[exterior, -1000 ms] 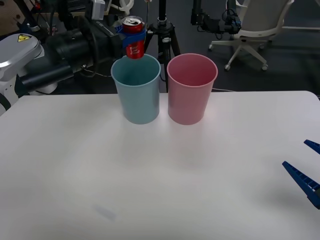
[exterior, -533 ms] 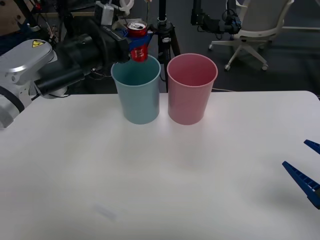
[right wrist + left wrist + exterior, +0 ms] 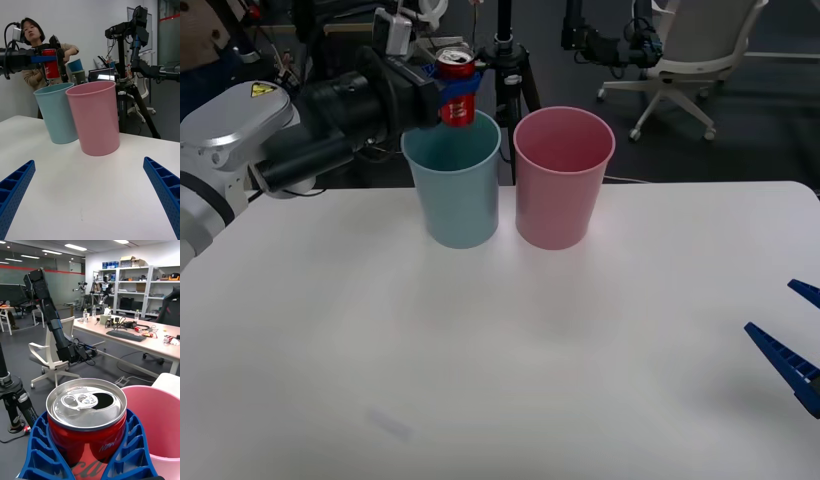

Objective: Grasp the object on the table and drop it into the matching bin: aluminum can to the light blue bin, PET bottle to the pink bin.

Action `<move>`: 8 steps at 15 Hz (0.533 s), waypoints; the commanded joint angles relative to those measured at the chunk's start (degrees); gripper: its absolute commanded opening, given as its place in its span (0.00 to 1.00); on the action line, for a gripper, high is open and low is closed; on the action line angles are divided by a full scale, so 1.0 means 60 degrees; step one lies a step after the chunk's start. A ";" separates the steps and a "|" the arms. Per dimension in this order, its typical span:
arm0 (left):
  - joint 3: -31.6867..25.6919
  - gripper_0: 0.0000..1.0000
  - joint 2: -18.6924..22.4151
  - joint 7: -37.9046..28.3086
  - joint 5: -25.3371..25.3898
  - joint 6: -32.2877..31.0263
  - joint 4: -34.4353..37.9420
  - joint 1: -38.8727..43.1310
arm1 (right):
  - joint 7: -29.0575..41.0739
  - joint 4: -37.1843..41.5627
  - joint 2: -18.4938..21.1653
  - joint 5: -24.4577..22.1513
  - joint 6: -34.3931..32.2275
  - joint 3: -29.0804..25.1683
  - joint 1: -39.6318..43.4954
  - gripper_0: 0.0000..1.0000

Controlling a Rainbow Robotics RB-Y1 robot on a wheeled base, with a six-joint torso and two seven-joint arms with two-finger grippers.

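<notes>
The red aluminum can (image 3: 456,90) with its silver top hangs upright above the back rim of the light blue bin (image 3: 453,190), and my left gripper (image 3: 452,92) is shut on it. From the left wrist, the can (image 3: 87,419) sits between the blue fingers (image 3: 40,450), with the pink bin (image 3: 159,420) just beyond. From the right wrist, the can (image 3: 51,63) hovers over the light blue bin (image 3: 57,112), beside the pink bin (image 3: 95,117). My right gripper (image 3: 792,345) rests open well above the white table (image 3: 500,370) at its right edge.
A camera tripod (image 3: 505,60) stands right behind the bins. An office chair (image 3: 685,60) is on the floor at the back right. A person (image 3: 32,45) stands behind the bins, away from the task's things.
The left arm has carried the can a little to the right and lower, from the light blue bin's left rim toward its back rim. The right gripper has stayed where it was.
</notes>
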State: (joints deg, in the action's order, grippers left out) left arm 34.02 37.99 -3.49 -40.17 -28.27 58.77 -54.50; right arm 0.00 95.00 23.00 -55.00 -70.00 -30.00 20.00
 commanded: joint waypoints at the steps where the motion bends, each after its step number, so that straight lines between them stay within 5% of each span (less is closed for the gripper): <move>1: -0.0001 0.00 0.0026 0.0025 0.0015 0.0009 -0.0127 0.0002 | 0.0000 0.0000 0.0000 0.0000 0.0000 0.0000 0.0000 1.00; 5: -0.0001 0.00 0.0012 -0.0019 0.0029 0.0112 -0.0156 -0.0013 | 0.0000 0.0000 0.0000 0.0000 0.0000 0.0000 0.0000 1.00; 6: -0.0001 0.14 0.0012 -0.0033 0.0088 0.0112 -0.0156 -0.0013 | 0.0000 0.0000 0.0000 0.0000 0.0000 0.0000 0.0000 1.00; 7: -0.0001 0.70 0.0012 -0.0048 0.0103 0.0112 -0.0156 -0.0013 | 0.0000 0.0000 0.0000 0.0000 0.0000 0.0000 0.0000 1.00; 8: -0.0001 1.00 0.0012 -0.0033 0.0117 0.0112 -0.0156 -0.0013 | 0.0000 0.0000 0.0000 0.0000 0.0000 0.0000 0.0000 1.00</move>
State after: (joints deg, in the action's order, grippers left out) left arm 34.01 38.06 -3.74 -39.57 -27.59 57.82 -54.57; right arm 0.00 95.00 23.00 -55.00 -70.00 -30.00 20.00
